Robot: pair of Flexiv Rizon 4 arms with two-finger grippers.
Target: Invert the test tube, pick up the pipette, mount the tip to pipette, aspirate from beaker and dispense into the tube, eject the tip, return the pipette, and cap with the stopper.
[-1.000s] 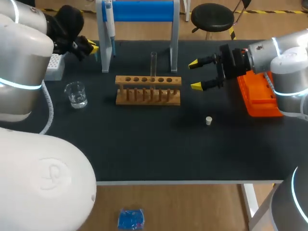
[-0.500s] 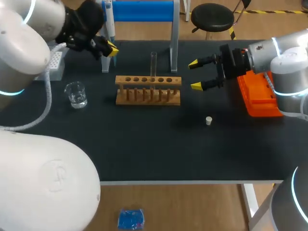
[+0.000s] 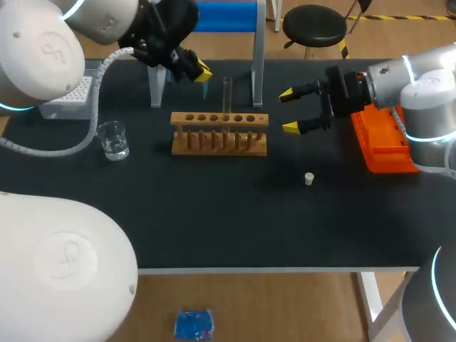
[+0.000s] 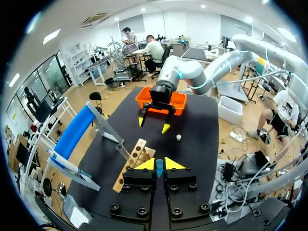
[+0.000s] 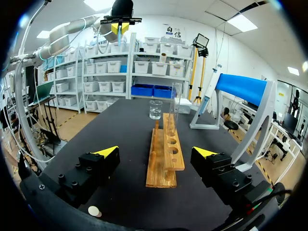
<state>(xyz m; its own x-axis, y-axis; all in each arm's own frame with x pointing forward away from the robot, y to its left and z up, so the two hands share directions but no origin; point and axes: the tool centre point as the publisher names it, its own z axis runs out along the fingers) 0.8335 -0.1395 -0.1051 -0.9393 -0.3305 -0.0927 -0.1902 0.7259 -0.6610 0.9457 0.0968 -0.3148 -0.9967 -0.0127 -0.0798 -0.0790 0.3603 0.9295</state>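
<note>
The left gripper (image 3: 199,71) pinches a small blue piece (image 4: 159,167) near the rack (image 3: 219,120); the right gripper (image 3: 287,111) gapes, holding nothing.

Wooden rack (image 3: 219,132), clear glass tube (image 3: 227,95)

No writing, number or sign can be read on anything that stands on the tabletop (image 3: 214,214). The white shell of the left arm (image 3: 43,285) bears a raised round emblem, and a second one like it sits on the arm's upper joint. In the head view each seems to be a drawn mark rather than letters, and it is too faint to make out.
</note>
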